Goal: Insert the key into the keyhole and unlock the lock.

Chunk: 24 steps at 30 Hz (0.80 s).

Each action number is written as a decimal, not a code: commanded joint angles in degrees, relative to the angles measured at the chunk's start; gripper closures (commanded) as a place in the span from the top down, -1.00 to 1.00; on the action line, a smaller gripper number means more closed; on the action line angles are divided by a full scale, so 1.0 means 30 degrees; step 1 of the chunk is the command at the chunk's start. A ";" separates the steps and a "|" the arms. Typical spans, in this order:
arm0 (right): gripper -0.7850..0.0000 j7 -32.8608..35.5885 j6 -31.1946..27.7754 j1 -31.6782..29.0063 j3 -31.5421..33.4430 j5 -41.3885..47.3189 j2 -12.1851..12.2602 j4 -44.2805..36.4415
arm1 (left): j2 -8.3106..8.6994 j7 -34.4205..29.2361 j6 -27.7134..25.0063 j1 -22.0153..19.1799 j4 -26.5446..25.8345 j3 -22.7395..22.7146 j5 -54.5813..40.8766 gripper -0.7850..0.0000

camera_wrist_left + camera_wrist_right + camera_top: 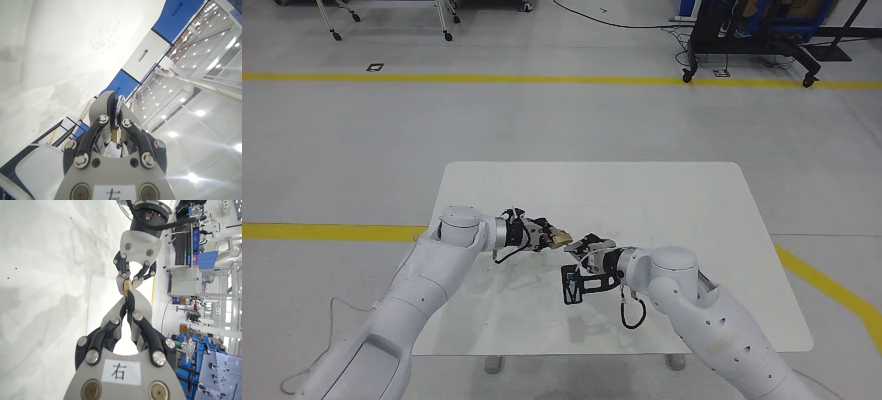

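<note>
A small brass lock [560, 238] is held above the white table [692, 200], with my left gripper [547, 237] shut on it. In the left wrist view the lock's brass body [115, 134] shows as a thin strip between the fingers. A silver metal piece [120, 103] shows at their tips; I cannot tell whether it is the key or the shackle. My right gripper [585, 245] faces the left one, shut, its tips touching the lock [127, 287]. Its black pads [130, 306] are pressed together, and the key between them is hidden.
Both grippers meet over the middle of the table, toward its front. A black cable [630, 310] loops off the right forearm above the front edge. Yellow floor tape [332, 232] and wheeled frames [742, 50] lie beyond the table.
</note>
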 commanded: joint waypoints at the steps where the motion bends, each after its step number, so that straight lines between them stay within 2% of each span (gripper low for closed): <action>1: -1.00 0.0340 -0.0050 0.0012 -0.0124 -0.0042 -0.0025 -0.0095 | -0.0010 0.0085 0.0039 0.0016 -0.0026 -0.0016 0.0036 -1.00; 14: -1.00 0.3575 -0.0165 -0.0288 -0.0604 -0.0011 -0.0226 -0.0890 | -0.0078 0.1222 0.0104 0.0379 -0.0455 -0.0182 0.0162 -1.00; 24: -1.00 0.3802 0.0302 -0.0198 -0.0758 0.0453 -0.0365 -0.0732 | -0.0079 0.1475 0.0214 0.0534 -0.0663 -0.0376 0.0262 -1.00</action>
